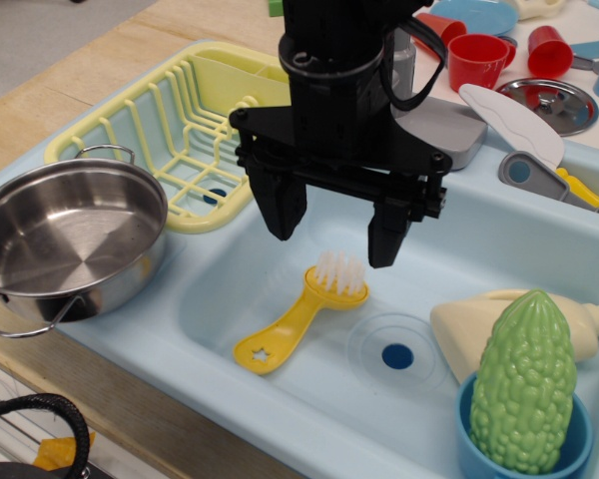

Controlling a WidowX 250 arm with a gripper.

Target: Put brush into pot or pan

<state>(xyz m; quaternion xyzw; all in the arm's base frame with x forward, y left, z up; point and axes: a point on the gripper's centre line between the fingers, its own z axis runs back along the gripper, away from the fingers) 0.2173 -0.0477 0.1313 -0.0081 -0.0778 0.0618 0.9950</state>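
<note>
The yellow brush (pixel 301 316) lies flat on the floor of the light-blue sink (pixel 280 399), white bristles up at its far end, star-cutout handle pointing to the front left. My black gripper (pixel 335 230) hangs open just above the bristle head, one finger on each side of it, holding nothing. The shiny steel pan (pixel 60 239) with wire loop handles sits at the sink's left edge, empty, well left of the gripper.
A yellow dish rack (pixel 185 130) stands behind the pan. A green bumpy vegetable (pixel 524 384) stands in a blue cup (pixel 479 454) at front right, beside a cream bottle (pixel 459 324). Red cups (pixel 476 57), a steel lid (pixel 551 103) and utensils lie at the back right.
</note>
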